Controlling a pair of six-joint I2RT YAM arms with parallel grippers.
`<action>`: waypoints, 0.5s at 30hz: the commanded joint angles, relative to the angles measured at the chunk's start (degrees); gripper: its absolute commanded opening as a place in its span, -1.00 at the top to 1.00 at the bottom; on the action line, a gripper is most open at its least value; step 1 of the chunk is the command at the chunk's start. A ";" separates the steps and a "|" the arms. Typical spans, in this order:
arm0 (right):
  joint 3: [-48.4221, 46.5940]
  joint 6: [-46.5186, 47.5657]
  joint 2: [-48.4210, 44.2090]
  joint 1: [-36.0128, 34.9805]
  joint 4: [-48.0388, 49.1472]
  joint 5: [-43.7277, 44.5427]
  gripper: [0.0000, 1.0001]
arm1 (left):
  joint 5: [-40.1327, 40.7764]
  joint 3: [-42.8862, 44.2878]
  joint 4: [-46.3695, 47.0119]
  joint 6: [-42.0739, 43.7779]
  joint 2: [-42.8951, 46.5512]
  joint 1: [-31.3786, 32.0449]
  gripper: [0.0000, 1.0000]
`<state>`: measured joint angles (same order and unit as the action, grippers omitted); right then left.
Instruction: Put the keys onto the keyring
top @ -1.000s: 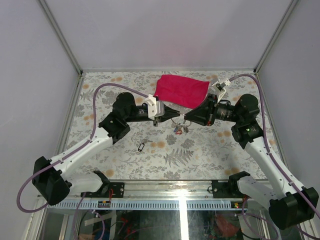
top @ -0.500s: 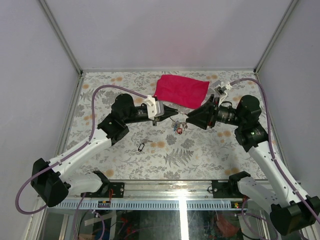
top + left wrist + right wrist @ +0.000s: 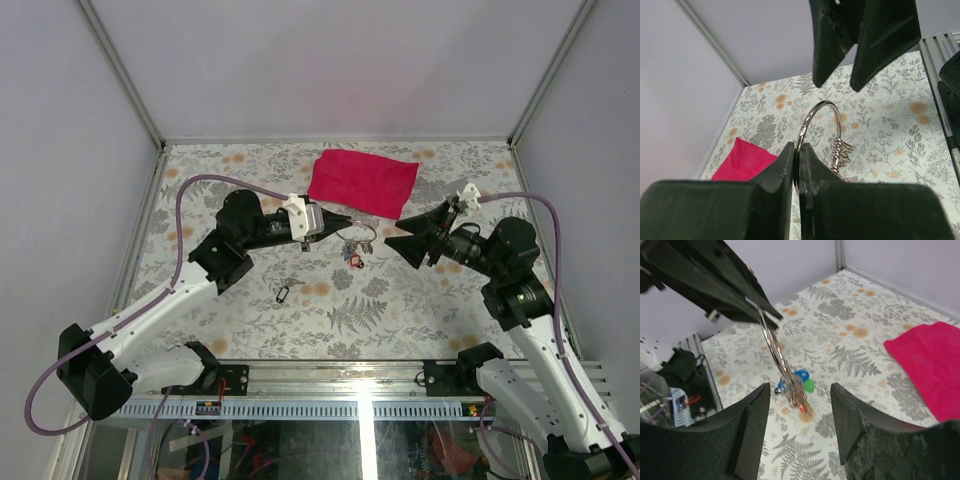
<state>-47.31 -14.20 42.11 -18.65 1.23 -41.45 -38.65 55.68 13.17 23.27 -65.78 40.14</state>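
My left gripper (image 3: pixel 345 222) is shut on the keyring (image 3: pixel 362 236), a thin silver ring held edge-up above the table. In the left wrist view the keyring (image 3: pixel 812 112) arcs up out of the closed jaws, with several silver keys (image 3: pixel 841 150) threaded on it. In the right wrist view the keys (image 3: pixel 801 385) hang from the keyring (image 3: pixel 772 340) with blue, green and red tags. My right gripper (image 3: pixel 400 233) is open and holds nothing, a short way right of the ring. Another small dark-tagged key (image 3: pixel 283 294) lies on the table, nearer the front.
A red cloth (image 3: pixel 362 180) lies flat at the back of the floral table, just behind both grippers. The right gripper's fingers (image 3: pixel 830 40) fill the top of the left wrist view. Grey walls close in the left, back and right.
My right gripper has opened, let go at the ring and drawn back to the right. The left gripper still holds the keyring, and the keys now hang from it.
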 commanded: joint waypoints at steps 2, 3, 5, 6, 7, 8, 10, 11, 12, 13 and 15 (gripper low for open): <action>9.15 8.26 -6.14 -0.41 10.56 2.87 -0.11 | -0.74 0.00 0.84 2.52 2.28 0.29 1.00; 12.10 8.53 -7.50 -0.39 14.70 2.00 -0.10 | -1.26 0.04 0.55 2.75 2.46 0.29 1.00; 16.89 7.88 -9.62 -0.41 22.24 1.46 -0.09 | -2.17 0.17 -0.24 3.49 2.57 0.31 1.00; 18.17 7.91 -10.09 -0.42 24.09 0.40 -0.09 | -2.55 0.21 -0.39 3.72 2.54 0.31 1.00; 18.54 8.82 -10.21 -0.41 24.34 -1.06 -0.09 | -2.88 0.28 -0.59 3.82 2.47 0.30 1.00; 18.29 9.48 -10.03 -0.37 23.59 -2.48 -0.09 | -3.20 0.41 -0.86 3.95 2.42 0.32 1.00; 17.30 10.42 -9.01 -0.37 21.57 -5.07 -0.10 | -3.95 0.43 -1.07 4.18 2.49 0.30 1.00; 16.96 10.56 -8.63 -0.41 21.08 -6.02 -0.10 | -4.39 0.51 -1.24 4.30 2.50 0.33 1.00; 16.86 11.01 -8.35 -0.37 21.12 -7.14 -0.11 | -4.94 0.55 -1.47 4.51 2.55 0.33 1.00; 17.20 11.68 -8.15 -0.35 21.65 -8.48 -0.12 | -5.29 0.61 -1.70 4.72 2.53 0.32 1.00; 18.75 9.66 -7.80 -0.40 25.28 -9.34 -0.12 | -5.87 0.70 -1.99 4.89 2.71 0.36 1.00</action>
<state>-28.21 -5.13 33.95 -18.72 17.82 -45.84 -42.02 55.66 10.11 26.30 -64.27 40.14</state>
